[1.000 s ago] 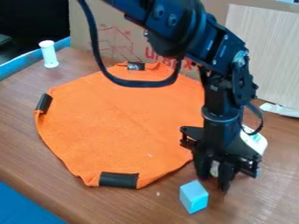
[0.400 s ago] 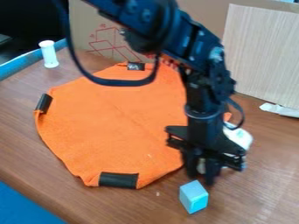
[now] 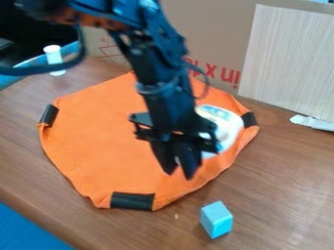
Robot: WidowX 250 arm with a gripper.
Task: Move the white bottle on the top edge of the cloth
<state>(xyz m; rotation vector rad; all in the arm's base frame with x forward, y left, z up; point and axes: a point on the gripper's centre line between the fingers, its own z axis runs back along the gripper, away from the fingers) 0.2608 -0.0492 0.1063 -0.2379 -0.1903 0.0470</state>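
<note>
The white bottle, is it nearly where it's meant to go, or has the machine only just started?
Partway, it seems. Done: the gripper appears to have the white bottle, with white showing between its fingers. In hand: the bottle is over the right side of the orange cloth; whether it touches, I can't tell. Left: probably reaching the far edge, near the cardboard, and letting go.

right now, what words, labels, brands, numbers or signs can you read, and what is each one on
Cardboard: red print, upside down and partly behind the robot arm; I can make out 'in x'.
White bottle: a label with blue-green marking, too blurred to read.
So that is the only text I can quote with confidence.
</note>
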